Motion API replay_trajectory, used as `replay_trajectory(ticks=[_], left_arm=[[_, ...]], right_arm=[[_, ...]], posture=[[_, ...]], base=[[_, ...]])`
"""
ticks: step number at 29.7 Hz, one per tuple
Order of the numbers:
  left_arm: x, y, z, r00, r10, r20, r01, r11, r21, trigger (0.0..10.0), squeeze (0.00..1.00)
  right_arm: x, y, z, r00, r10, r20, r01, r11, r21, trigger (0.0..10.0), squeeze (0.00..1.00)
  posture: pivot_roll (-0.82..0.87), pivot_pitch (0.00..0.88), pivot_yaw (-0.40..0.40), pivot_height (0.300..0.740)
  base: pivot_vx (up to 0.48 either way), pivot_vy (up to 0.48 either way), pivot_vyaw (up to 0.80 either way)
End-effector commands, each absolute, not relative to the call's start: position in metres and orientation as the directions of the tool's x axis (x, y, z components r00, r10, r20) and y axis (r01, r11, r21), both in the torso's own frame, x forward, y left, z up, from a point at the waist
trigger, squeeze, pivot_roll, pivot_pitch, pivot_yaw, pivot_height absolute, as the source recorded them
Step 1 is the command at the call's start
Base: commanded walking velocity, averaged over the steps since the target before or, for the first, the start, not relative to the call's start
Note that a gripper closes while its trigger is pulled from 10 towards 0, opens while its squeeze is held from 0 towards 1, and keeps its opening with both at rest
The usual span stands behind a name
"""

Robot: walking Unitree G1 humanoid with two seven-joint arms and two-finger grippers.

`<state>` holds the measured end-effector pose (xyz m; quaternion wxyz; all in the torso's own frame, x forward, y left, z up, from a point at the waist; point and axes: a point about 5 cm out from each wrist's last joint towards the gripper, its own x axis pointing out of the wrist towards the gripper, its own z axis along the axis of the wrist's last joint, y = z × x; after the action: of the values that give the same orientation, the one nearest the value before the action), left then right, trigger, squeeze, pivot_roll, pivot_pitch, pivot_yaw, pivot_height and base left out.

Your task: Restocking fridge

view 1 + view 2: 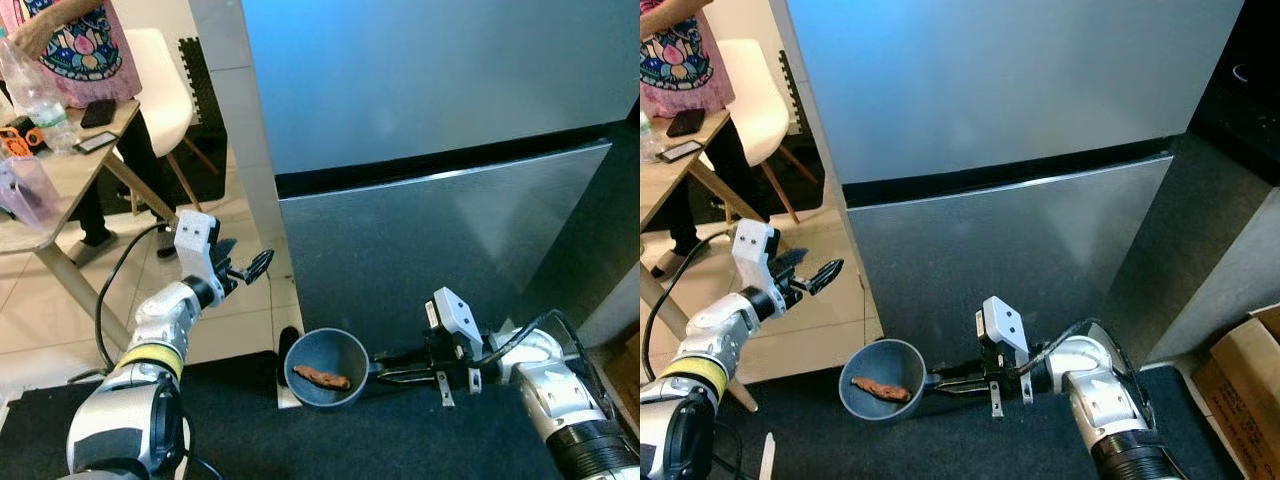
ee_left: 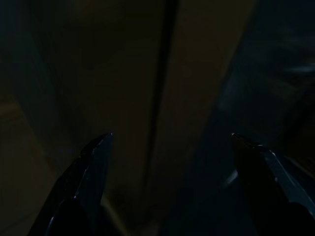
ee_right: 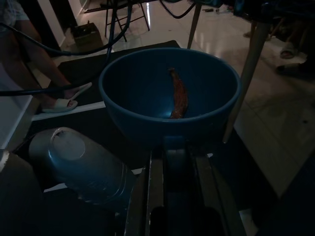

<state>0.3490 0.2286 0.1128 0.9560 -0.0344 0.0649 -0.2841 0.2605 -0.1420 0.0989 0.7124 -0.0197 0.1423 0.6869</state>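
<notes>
The silver fridge [image 1: 430, 90] stands shut in front of me, with a dark seam between its upper door and lower door [image 1: 440, 240]. Low before the lower door, my right gripper [image 1: 385, 370] is shut on the handle of a blue bowl [image 1: 325, 358]. An orange-brown strip of food [image 1: 322, 378] lies in that bowl [image 3: 142, 93]. My left gripper [image 1: 255, 267] is raised near the fridge's left edge, open and empty. Its fingers [image 2: 93, 167] stand wide apart in the dark left wrist view.
A wooden table [image 1: 60, 190] with bottles and phones stands at the left, with a person [image 1: 80, 40] and a white chair [image 1: 165, 80] behind it. A cardboard box [image 1: 1245, 375] sits at the right. A black mat [image 1: 380, 440] covers the floor.
</notes>
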Motion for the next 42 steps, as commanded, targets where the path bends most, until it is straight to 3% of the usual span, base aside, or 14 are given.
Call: replay_trajectory(ticks=[1,6,7,11,20,25,28,35,39,42], left_arm=[[0.348,0.241,0.123,0.8,-0.589,-0.114,0.581,0.808,-0.096,10.0,1.0],[0.347,0.246,0.133,0.734,-0.669,-0.12,0.66,0.743,-0.107,10.0,1.0],[0.348,0.247,0.137,0.72,-0.683,-0.122,0.675,0.73,-0.106,10.0,0.0],[0.351,0.245,0.146,0.695,-0.713,-0.099,0.705,0.702,-0.103,10.0,0.0],[0.362,0.226,0.179,0.542,-0.838,-0.062,0.835,0.545,-0.08,10.0,0.0],[0.37,0.222,0.195,0.556,-0.829,-0.063,0.83,0.558,-0.018,10.0,0.0],[0.381,0.218,0.215,0.63,-0.777,-0.015,0.776,0.628,0.05,10.0,0.0],[0.387,0.21,0.234,0.632,-0.774,0.034,0.767,0.632,0.11,10.0,0.0],[0.39,0.198,0.251,0.585,-0.808,0.066,0.794,0.587,0.157,10.0,0.0],[0.389,0.181,0.256,0.481,-0.874,0.073,0.862,0.486,0.144,10.0,0.0]], right_arm=[[0.257,-0.144,0.104,0.027,0.977,-0.213,-0.984,0.063,0.165,10.0,0.0],[0.25,-0.149,0.11,0.044,0.976,-0.213,-0.982,0.081,0.168,10.0,0.0],[0.247,-0.15,0.111,0.043,0.976,-0.213,-0.982,0.08,0.169,10.0,0.0],[0.243,-0.153,0.113,0.05,0.974,-0.222,-0.982,0.088,0.168,10.0,0.0],[0.22,-0.162,0.124,0.075,0.967,-0.242,-0.976,0.12,0.179,10.0,0.0],[0.216,-0.164,0.128,0.088,0.965,-0.248,-0.975,0.135,0.178,10.0,0.0],[0.213,-0.162,0.131,0.095,0.966,-0.24,-0.975,0.139,0.174,10.0,0.0],[0.209,-0.16,0.133,0.101,0.966,-0.239,-0.973,0.146,0.179,10.0,0.0],[0.208,-0.161,0.138,0.118,0.963,-0.243,-0.972,0.162,0.172,10.0,0.0],[0.209,-0.162,0.141,0.133,0.96,-0.248,-0.972,0.175,0.156,10.0,0.0]], posture=[[-0.06,0.1,0.047,0.74],[-0.07,0.143,0.047,0.74],[-0.09,0.159,0.047,0.74],[-0.1,0.184,0.046,0.74],[-0.17,0.263,0.044,0.74],[-0.17,0.278,0.051,0.74],[-0.18,0.291,0.058,0.74],[-0.18,0.293,0.063,0.74],[-0.19,0.301,0.066,0.74],[-0.2,0.285,0.067,0.74]], base=[[0.0,0.0,0.0],[0.0,0.0,0.0],[0.0,0.0,0.0],[0.0,0.0,0.0],[0.0,0.0,0.0],[0.0,0.0,0.0],[0.0,0.0,0.0],[0.0,0.0,0.0],[0.0,0.0,0.0],[0.0,0.0,0.0]])
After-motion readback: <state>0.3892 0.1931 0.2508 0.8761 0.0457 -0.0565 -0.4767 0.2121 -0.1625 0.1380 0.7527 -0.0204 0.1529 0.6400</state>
